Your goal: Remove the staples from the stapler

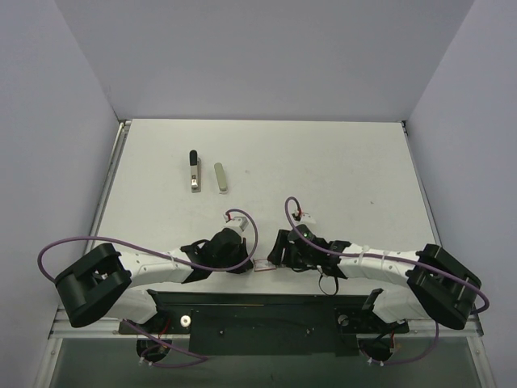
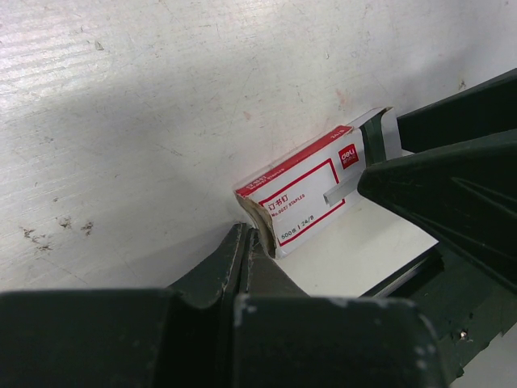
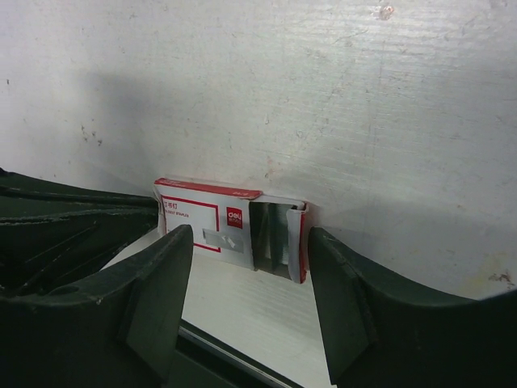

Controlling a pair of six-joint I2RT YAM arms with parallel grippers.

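The stapler [image 1: 194, 172], slim and silvery with a black far end, lies on the table left of centre in the back half, well away from both grippers. An olive-grey bar [image 1: 220, 177] lies right beside it. Near the front edge a small red-and-white staple box [image 1: 264, 265] lies between my grippers. My left gripper [image 1: 247, 262] is shut, and in the left wrist view its tips [image 2: 246, 236] touch the box's [image 2: 303, 198] closed end. My right gripper [image 3: 250, 236] is open, its fingers [image 3: 166, 271] flanking the box's [image 3: 210, 220] open end, where grey staples [image 3: 279, 234] show.
The box rests on the white table [image 1: 323, 170] just beyond the black base plate [image 1: 266, 311] at the front edge. White walls enclose the table at the back and sides. Purple cables [image 1: 242, 218] loop above both wrists.
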